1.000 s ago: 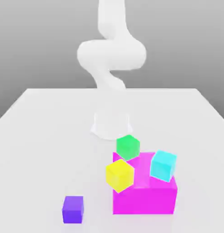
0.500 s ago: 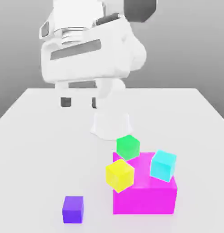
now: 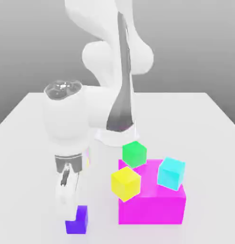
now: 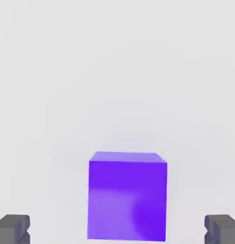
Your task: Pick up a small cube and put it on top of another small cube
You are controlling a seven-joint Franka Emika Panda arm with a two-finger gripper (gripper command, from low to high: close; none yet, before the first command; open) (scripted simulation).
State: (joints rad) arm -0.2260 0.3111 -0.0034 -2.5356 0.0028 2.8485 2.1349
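1. The white arm reached down from its base toward the near corner of the bench on the exterior view's left, with the hand pointing downward.
2. The claw was spread wide: in the hand view its two dark fingertips stood far apart, one on each side of the small cube, and neither touched it.
3. The small cube, plain violet-purple, sat flat on the bench, and nothing gripped it.
4. In the exterior view the small cube lay near the front edge, on the exterior view's left, partly covered by the lowered hand in front of it.
5. A large magenta block stood on the bench well apart from the small cube, toward the exterior view's right.
6. A yellow cube sat tilted at the magenta block's near corner on the exterior view's left, overhanging its edge.
7. A green cube sat tilted at the block's far edge, just behind the yellow one.
8. A cyan cube rested tilted on top of the block, nearer the exterior view's right.
9. The yellow, green and cyan cubes stood near one another without visibly touching, and all were clear of the arm.
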